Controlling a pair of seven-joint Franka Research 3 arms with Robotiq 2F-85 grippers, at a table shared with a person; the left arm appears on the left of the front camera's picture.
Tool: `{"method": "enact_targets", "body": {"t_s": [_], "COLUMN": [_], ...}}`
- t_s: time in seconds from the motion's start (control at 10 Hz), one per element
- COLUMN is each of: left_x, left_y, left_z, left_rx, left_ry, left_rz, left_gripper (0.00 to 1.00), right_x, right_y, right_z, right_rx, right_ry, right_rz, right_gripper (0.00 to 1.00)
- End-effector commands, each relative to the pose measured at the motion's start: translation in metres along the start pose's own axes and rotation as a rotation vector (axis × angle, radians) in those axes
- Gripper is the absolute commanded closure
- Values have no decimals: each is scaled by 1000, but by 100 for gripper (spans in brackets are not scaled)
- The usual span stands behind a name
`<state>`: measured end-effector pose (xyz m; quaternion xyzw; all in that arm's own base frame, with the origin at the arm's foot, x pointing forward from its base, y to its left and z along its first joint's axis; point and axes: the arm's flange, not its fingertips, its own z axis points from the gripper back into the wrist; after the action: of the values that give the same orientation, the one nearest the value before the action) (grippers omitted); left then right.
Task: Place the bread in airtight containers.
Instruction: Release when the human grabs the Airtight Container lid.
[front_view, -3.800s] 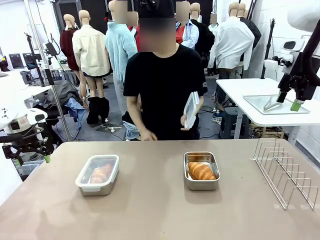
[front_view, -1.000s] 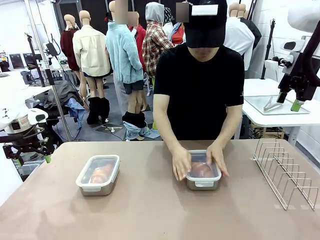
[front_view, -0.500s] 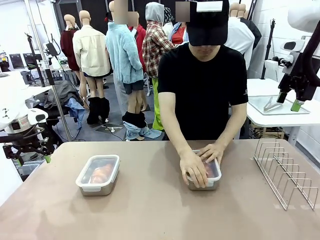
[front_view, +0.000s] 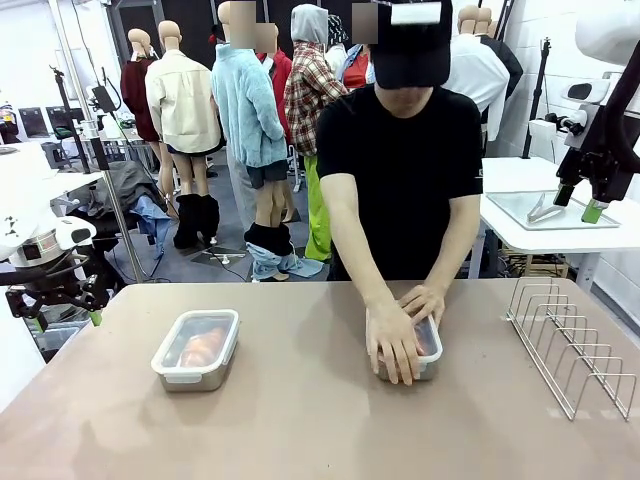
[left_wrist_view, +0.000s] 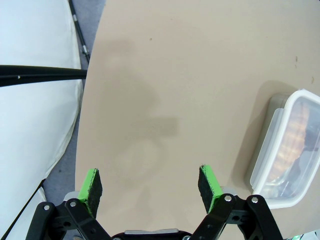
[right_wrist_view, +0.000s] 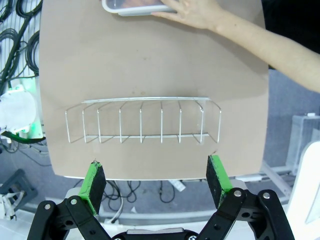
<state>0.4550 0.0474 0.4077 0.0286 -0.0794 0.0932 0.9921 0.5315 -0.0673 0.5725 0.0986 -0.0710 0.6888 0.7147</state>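
Two airtight containers stand on the tan table (front_view: 300, 430). The left container (front_view: 196, 348) (left_wrist_view: 290, 150) has its clear lid on, and bread (front_view: 203, 346) (left_wrist_view: 296, 134) shows through it. A person's hands (front_view: 398, 335) press flat on the lid of the right container (front_view: 432, 350) (right_wrist_view: 137, 6), hiding most of it and the bread inside. My left gripper (front_view: 65, 320) (left_wrist_view: 150, 186) hangs open and empty off the table's left edge. High at the right, away from the table, my right gripper (front_view: 577, 203) (right_wrist_view: 155, 177) is open and empty too.
A wire rack (front_view: 572, 345) (right_wrist_view: 142, 122) stands on the table's right side. The person stands at the far edge, with a forearm (right_wrist_view: 260, 45) stretched over the table. A white side table (front_view: 520, 235) with a tray is behind at the right.
The person's hands slid from the sides of the right container's lid to lie flat on top of it. Neither arm moved.
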Motion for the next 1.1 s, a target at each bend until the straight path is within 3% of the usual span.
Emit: {"method": "enact_targets", "body": {"t_s": [0.0, 1.0], "left_x": [-1, -1], "left_y": [2, 2], "left_z": [1, 1], "left_rx": [-2, -2], "left_ry": [-2, -2], "left_rz": [0, 0], "left_gripper": [0, 0], "right_x": [2, 2], "right_y": [0, 0], "right_z": [0, 0], "right_rx": [-2, -2], "right_ry": [1, 1], "right_rz": [-13, -13], "right_gripper": [0, 0]}}
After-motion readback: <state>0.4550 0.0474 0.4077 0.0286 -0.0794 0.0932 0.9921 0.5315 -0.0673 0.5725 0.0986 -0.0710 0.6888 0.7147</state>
